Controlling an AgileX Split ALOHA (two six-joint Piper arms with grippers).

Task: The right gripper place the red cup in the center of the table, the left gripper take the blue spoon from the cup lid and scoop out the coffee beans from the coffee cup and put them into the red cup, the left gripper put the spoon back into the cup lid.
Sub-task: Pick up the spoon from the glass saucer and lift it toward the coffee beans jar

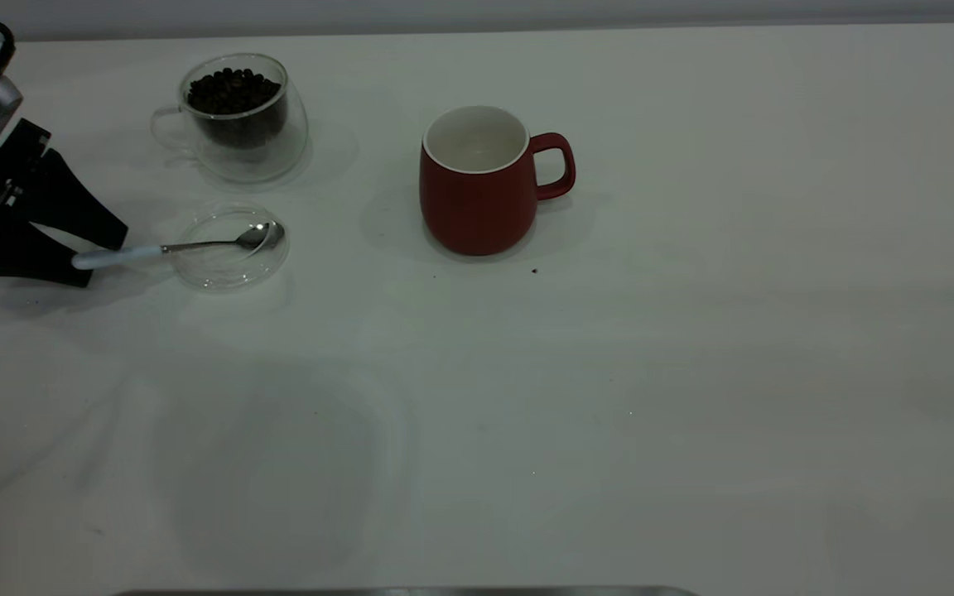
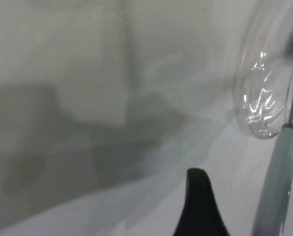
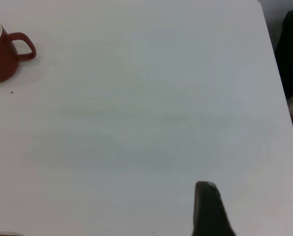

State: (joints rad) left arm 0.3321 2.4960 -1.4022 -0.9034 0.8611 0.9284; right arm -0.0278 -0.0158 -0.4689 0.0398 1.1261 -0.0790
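Bare bench [image 1: 477, 463] nearest, mug [image 1: 477, 186] mid-bench, left pincer [image 1: 100, 248] wide astride spoon [image 1: 187, 246] handle on lid [image 1: 233, 269]: pickup step, needing closure, then lift toward beans [image 1: 233, 91].

No readable text, label, brand, number or sign anywhere. Plain and unmarked: red cup [image 1: 477, 194], glass coffee cup [image 1: 237, 124], cup lid [image 1: 228, 261], blue spoon [image 1: 171, 248], white tabletop [image 1: 609, 372].
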